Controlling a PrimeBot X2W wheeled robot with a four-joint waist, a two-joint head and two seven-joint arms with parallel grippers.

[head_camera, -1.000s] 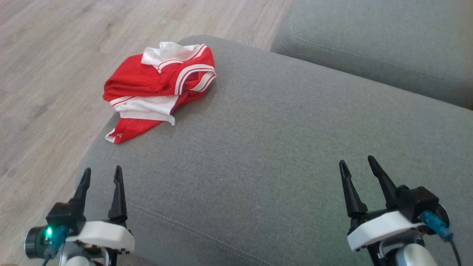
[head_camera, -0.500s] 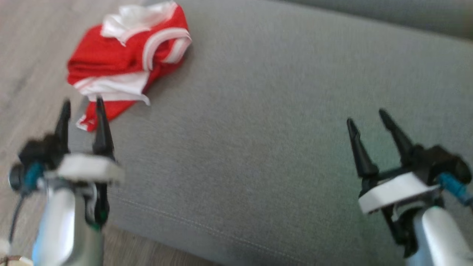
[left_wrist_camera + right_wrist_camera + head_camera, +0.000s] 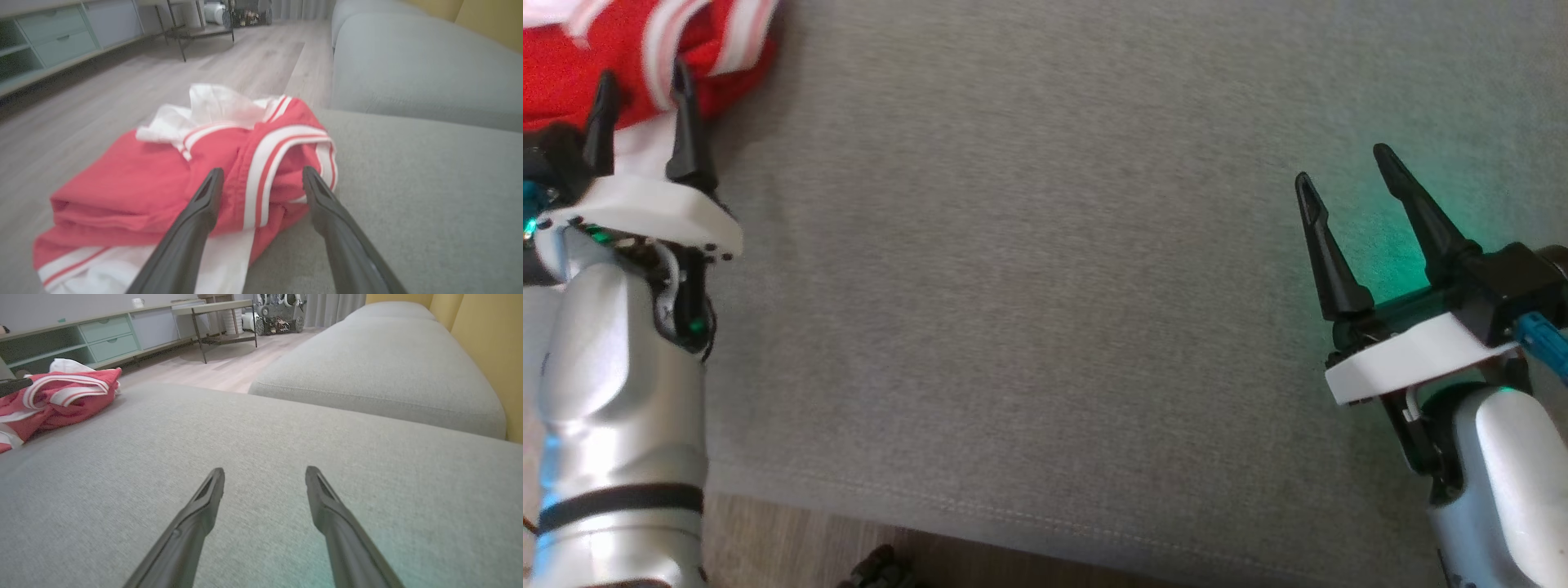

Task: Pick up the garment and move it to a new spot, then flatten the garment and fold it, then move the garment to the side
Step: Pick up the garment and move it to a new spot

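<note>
Nearest, the left forearm (image 3: 613,425) rises straight up the head view's left edge from above the wooden floor (image 3: 792,539). The right forearm (image 3: 1503,474) enters at the lower right and leans slightly inward. Both wrists are level, with the fingers pointing forward over the grey sofa cushion (image 3: 1013,245).

The right pincer (image 3: 1342,167) hangs over bare cushion with its fingers spread apart and nothing between them. A green glow lies on the fabric beside it. The right wrist view shows this pincer (image 3: 265,470) just above the cushion (image 3: 245,437), well apart from the garment (image 3: 61,400).

The left pincer (image 3: 643,75) reaches further, and its parted fingers overlap the near edge of the red-and-white garment (image 3: 547,82). In the left wrist view this pincer (image 3: 262,171) stands wide, its tips framing a white-striped fold of the garment (image 3: 135,188). Whether they touch the cloth cannot be told.

The garment lies crumpled at the cushion's far left corner. Beyond it are a second cushion (image 3: 380,363) and a pale cabinet (image 3: 110,335).
</note>
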